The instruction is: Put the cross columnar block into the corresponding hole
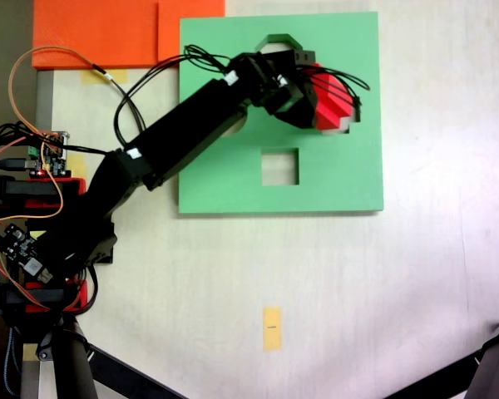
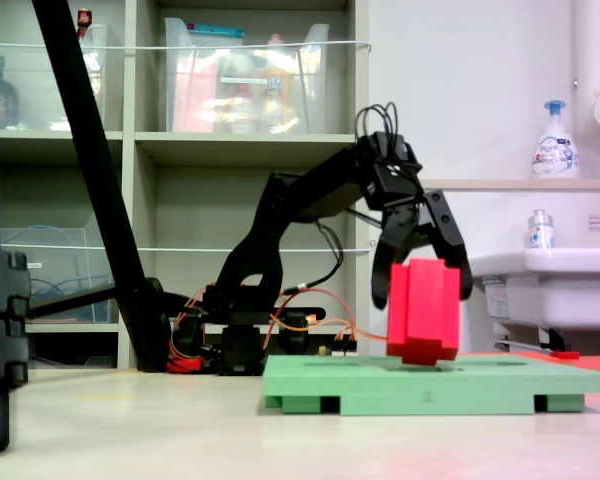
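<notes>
From nine o'clock in a fixed view the black arm (image 1: pixel 175 141) reaches right over the green foam board (image 1: pixel 233 187). Its gripper (image 2: pixel 420 290) has both jaws spread around the cross columnar block (image 2: pixel 423 310), which stands tilted, its base touching the board at the corresponding hole (image 1: pixel 352 123).

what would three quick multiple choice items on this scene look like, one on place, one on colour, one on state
1. Where is the red cross block?
A. on the yellow tape mark
B. over the green foam board, lower end at its top
C. on the orange sheet

2. What colour is the tape mark on the table?
A. yellow
B. blue
C. white

3. What is the gripper doing?
A. open, far from the block
B. shut on nothing
C. jaws around the block

Answers: 1 B, the side fixed view shows the block at the board. 2 A, the top fixed view shows yellow. 3 C, a jaw stands on each side of the block.
</notes>
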Robot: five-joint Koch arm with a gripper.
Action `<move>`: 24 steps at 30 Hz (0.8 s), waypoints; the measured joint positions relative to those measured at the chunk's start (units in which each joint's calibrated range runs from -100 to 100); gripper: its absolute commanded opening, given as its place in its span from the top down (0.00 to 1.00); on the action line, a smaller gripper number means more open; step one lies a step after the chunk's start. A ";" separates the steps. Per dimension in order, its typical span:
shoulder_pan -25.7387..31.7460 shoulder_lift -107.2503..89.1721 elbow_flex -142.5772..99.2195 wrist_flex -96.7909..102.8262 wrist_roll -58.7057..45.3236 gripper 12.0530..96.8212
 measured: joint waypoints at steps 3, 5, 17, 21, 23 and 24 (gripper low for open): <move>-0.05 0.00 0.00 0.00 -0.24 0.75; -0.05 0.00 0.00 0.10 -0.59 0.75; -0.88 0.00 0.00 0.00 -1.32 0.73; -0.98 0.00 0.00 0.10 -1.37 0.73; -0.98 0.00 0.00 0.10 -1.37 0.73; -0.98 0.00 0.00 0.10 -1.37 0.72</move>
